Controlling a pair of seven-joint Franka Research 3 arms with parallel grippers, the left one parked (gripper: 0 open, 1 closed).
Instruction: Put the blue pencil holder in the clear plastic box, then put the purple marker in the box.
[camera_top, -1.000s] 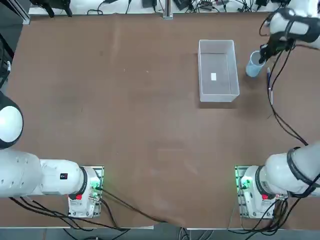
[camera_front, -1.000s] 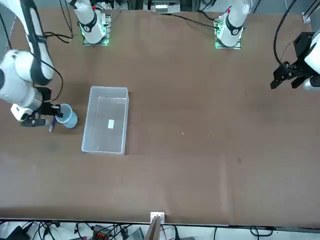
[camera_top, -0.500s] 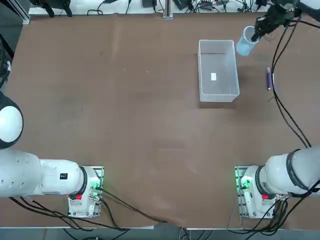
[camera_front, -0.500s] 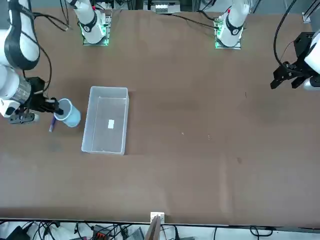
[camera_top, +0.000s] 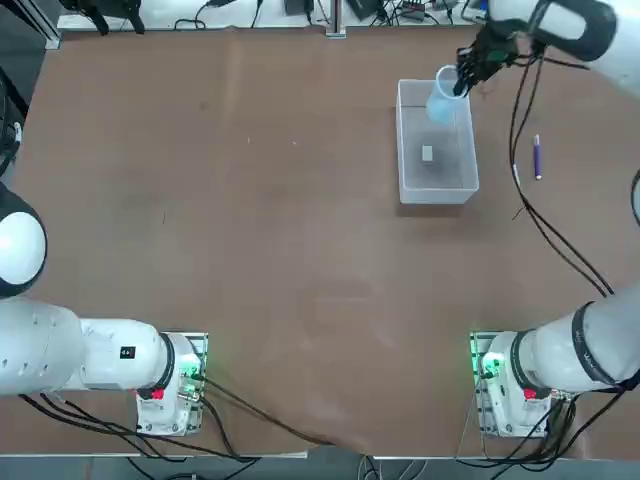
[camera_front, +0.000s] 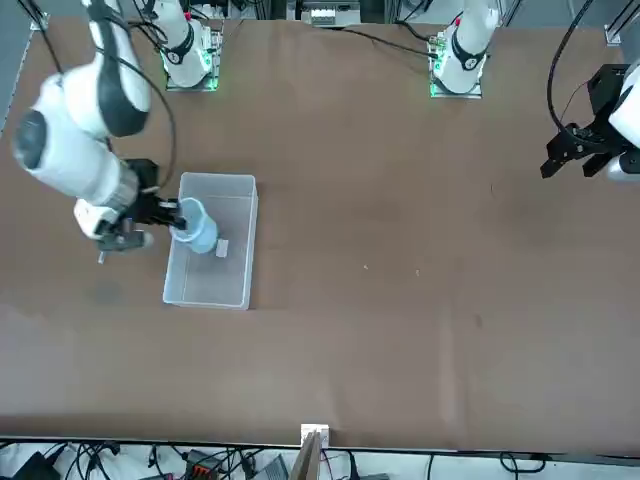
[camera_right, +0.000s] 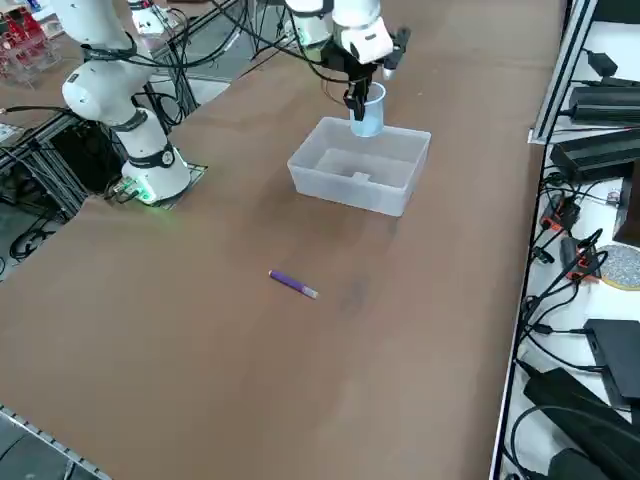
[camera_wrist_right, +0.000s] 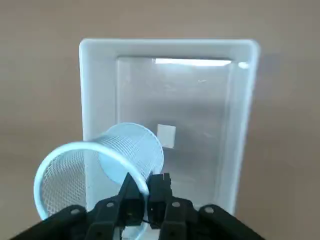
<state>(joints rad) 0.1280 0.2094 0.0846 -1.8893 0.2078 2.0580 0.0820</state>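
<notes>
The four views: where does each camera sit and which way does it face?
Top: overhead, looking down; both bases at bottom, right pincer holds the cup over the box.
Front: across the table, facing the robot; right arm at left, cup above the box.
Right side: raised, diagonal; marker on table.
Right wrist: on the arm, looks past its fingers pinching the cup's rim.
All share cup and box.
</notes>
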